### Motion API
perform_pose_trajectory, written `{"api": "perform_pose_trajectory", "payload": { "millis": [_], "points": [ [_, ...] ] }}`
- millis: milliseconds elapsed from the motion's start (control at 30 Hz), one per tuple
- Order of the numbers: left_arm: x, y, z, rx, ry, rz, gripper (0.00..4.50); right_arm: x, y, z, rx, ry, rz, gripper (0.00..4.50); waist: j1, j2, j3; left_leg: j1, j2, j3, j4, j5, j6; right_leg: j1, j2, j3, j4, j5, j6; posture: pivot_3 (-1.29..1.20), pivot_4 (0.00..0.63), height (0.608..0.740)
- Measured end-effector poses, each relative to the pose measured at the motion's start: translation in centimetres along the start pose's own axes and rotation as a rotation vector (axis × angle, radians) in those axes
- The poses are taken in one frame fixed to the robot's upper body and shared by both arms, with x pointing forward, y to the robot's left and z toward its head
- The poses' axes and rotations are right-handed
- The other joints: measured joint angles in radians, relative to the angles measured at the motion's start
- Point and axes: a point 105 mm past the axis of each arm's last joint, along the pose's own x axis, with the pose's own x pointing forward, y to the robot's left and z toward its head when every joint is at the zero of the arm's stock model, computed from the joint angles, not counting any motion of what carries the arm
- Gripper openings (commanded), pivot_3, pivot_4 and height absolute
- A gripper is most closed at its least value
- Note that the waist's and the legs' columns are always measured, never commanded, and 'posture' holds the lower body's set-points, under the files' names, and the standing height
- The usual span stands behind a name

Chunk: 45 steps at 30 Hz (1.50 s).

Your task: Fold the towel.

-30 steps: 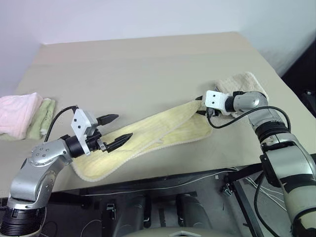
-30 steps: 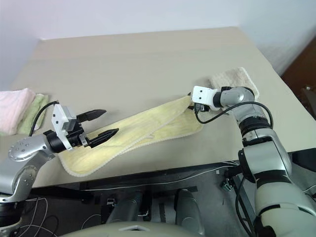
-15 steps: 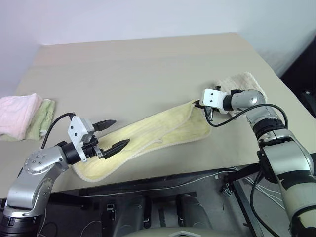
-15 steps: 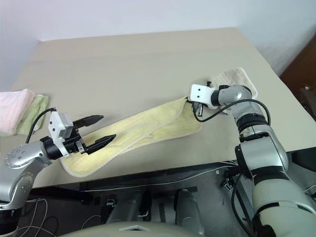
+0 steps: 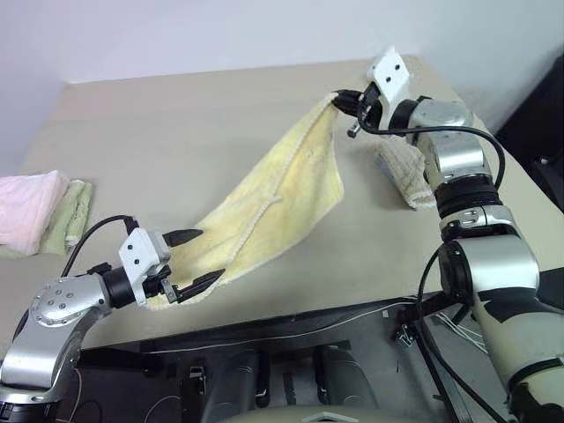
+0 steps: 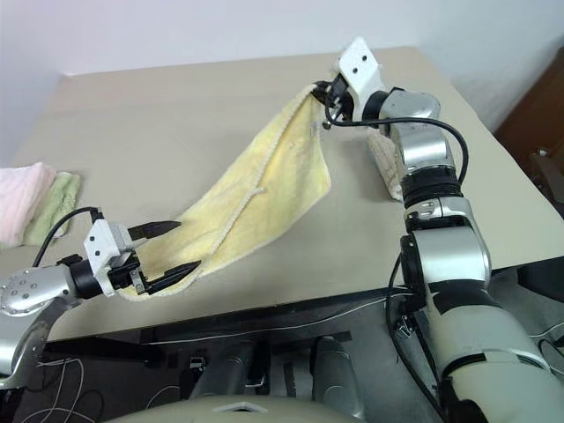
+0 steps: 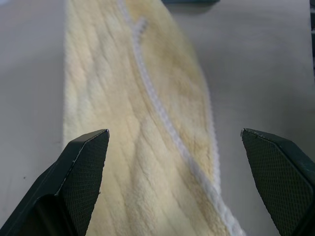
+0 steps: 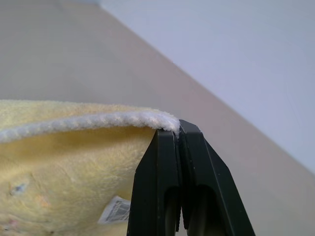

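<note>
The pale yellow towel [image 5: 282, 185] slopes from a raised far corner down to its near end, which lies on the table [image 5: 176, 123]. My right gripper [image 5: 339, 99] is shut on that raised corner, high above the table's far right part. The right wrist view shows the black fingers [image 8: 167, 162] pinching the whitish hem of the towel [image 8: 74, 162]. My left gripper [image 5: 196, 259] is open at the towel's near end by the table's front edge. In the left wrist view the towel [image 7: 123, 123] runs away between its spread fingertips [image 7: 83, 167], which are not closed on it.
A beige folded towel [image 5: 401, 167] lies on the table under my right forearm. A pink towel [image 5: 26, 207] and a light green towel [image 5: 75, 211] lie at the left edge. The table's front edge runs just below my left gripper.
My right gripper has closed on the towel's far corner and lifted it well off the table, pulling the cloth into a slope. My left gripper has sunk slightly and stays open.
</note>
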Motion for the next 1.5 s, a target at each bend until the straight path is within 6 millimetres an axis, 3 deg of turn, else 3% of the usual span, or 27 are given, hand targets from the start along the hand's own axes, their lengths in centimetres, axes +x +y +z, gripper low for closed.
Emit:
{"api": "perform_pose_trajectory", "payload": {
  "millis": [233,333,567,733,1367,1500],
  "points": [
    [0.6,-0.7,-0.6,0.026,0.011,0.022,4.5,0.6,-2.8,5.2,0.081,-0.154,-0.164,0.04,-0.002,0.001,0.001,0.0,0.0,0.0,-0.002,0.0,0.0,0.0,0.0,0.0,0.0,0.0,0.0,0.0,0.15,0.74],
    [1.2,-0.8,-0.7,0.106,0.028,0.038,4.5,0.9,-2.8,5.9,0.082,-0.173,-0.185,0.04,-0.001,0.001,0.001,0.0,0.0,0.001,-0.002,0.0,0.0,0.0,0.0,0.0,0.0,0.0,0.0,0.0,0.15,0.74],
    [1.5,0.5,-2.2,0.231,0.075,0.094,4.5,1.2,-2.7,5.9,0.093,-0.174,-0.208,0.04,-0.001,0.002,0.001,0.0,0.0,0.001,-0.002,0.0,0.0,-0.001,0.0,0.0,0.0,0.0,0.0,0.0,0.15,0.74],
    [3.5,-0.4,-2.7,0.33,0.081,0.047,4.5,1.2,-2.8,5.9,0.097,-0.175,-0.221,0.04,-0.001,0.002,0.001,0.0,0.0,0.002,-0.003,0.0,0.0,-0.001,0.0,0.0,0.0,0.0,0.001,0.0,0.15,0.74],
    [5.6,-0.6,-2.9,0.296,0.085,-0.029,4.5,1.1,-2.8,4.8,0.116,-0.155,-0.233,0.04,-0.001,0.002,0.001,-0.001,0.0,0.002,-0.002,0.0,0.0,-0.002,0.0,0.0,0.001,0.001,0.003,0.0,0.15,0.74],
    [6.0,-1.0,-3.0,0.276,0.092,-0.056,3.22,1.1,-2.8,4.7,0.117,-0.153,-0.237,0.0,-0.002,0.002,0.001,-0.001,0.0,0.002,-0.003,0.0,0.0,-0.002,0.0,0.0,0.001,0.002,0.004,0.0,0.15,0.74]
  ]
}}
